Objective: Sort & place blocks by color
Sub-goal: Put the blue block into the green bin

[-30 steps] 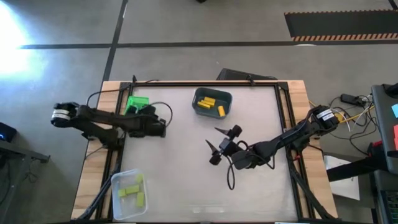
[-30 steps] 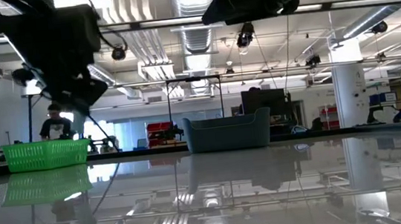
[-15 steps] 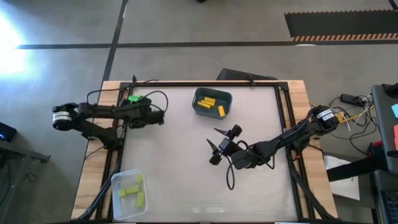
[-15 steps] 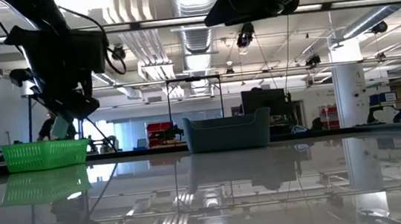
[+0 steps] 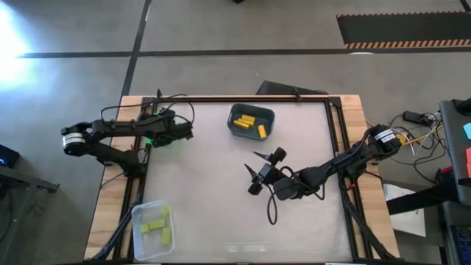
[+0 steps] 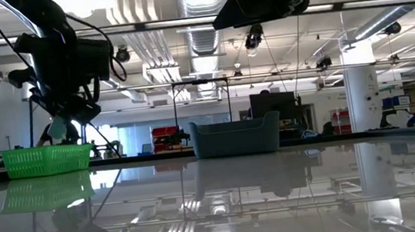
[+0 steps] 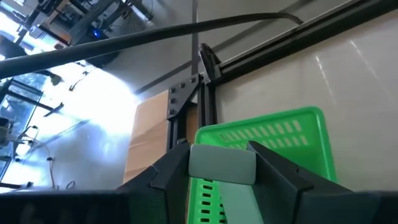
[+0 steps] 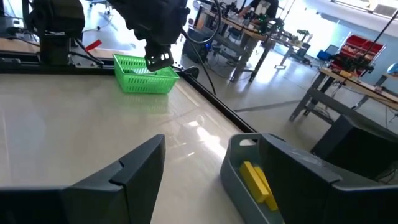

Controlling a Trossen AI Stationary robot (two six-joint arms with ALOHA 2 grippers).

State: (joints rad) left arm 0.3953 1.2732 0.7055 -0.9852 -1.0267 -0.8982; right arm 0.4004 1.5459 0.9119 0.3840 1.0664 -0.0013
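Note:
My left gripper (image 5: 176,132) hangs over the bright green basket (image 7: 273,134) at the table's far left, shut on a pale teal block (image 7: 222,167). From above, the arm covers most of the basket (image 5: 152,140). In the low view the gripper (image 6: 69,119) stands just above the basket's rim (image 6: 46,158). My right gripper (image 5: 257,169) waits open mid-table with nothing between its fingers. Yellow blocks (image 5: 249,120) lie in a grey bin (image 5: 251,132). Lime blocks (image 5: 154,224) lie in a clear bin (image 5: 140,243). My left gripper pinches the teal block between its two fingers, one on each side of the block's forward end (image 7: 199,165). The fingers slant downward toward the table's far left corner. The block is lifted clear and hangs above the basket's open top.
The black frame rail (image 7: 208,68) and the wooden table edge (image 7: 149,137) run just beyond the basket. The grey bin (image 8: 273,180) stands close in front of my right gripper, at the far middle. Bare tabletop lies between the three bins.
My left gripper has swung toward the table's far edge with the teal block still between its fingers. It now hangs over the green basket, and its arm covers the basket in the high view. My right arm has kept still.

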